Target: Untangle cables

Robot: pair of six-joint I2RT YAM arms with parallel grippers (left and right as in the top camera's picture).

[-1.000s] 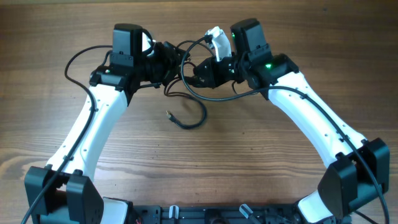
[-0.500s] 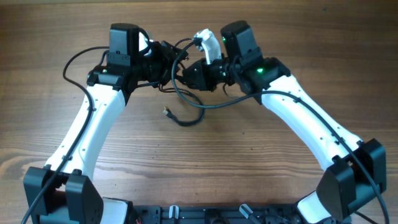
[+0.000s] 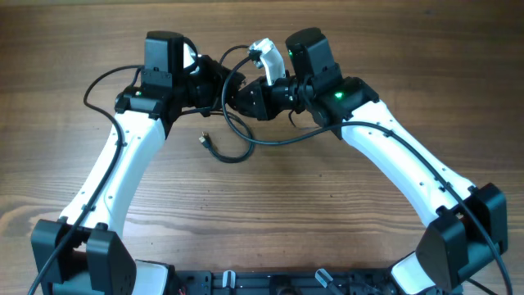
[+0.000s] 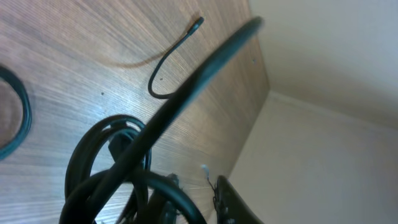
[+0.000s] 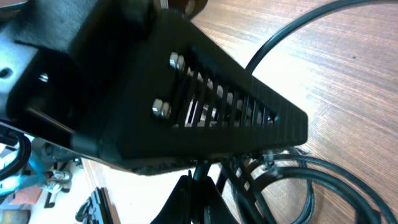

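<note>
The cables are thin black cords bunched between my two grippers at the back of the wooden table. One loose plug end (image 3: 204, 140) lies on the wood in front of them. The left wrist view shows another cord (image 4: 160, 65) curving on the table, with blurred loops (image 4: 93, 146) close to the lens. My left gripper (image 3: 223, 84) (image 4: 195, 182) sits in the bundle. A cord runs between its fingers (image 4: 231, 205), and a narrow gap still shows. My right gripper (image 3: 246, 98) (image 5: 200, 183) is shut on a cord that rises from its fingertips.
The left arm's black housing (image 5: 186, 81) fills most of the right wrist view, with more cord loops (image 5: 292, 168) beside it. A thicker arm wire (image 3: 94, 82) arcs at the far left. The arm bases (image 3: 82, 254) stand at the front edge. A pale wall (image 4: 323, 124) rises beyond the table edge.
My right gripper drifted a little to the left. The loose plug end slid left and toward the back. The left jaws narrowed around the bundle.
</note>
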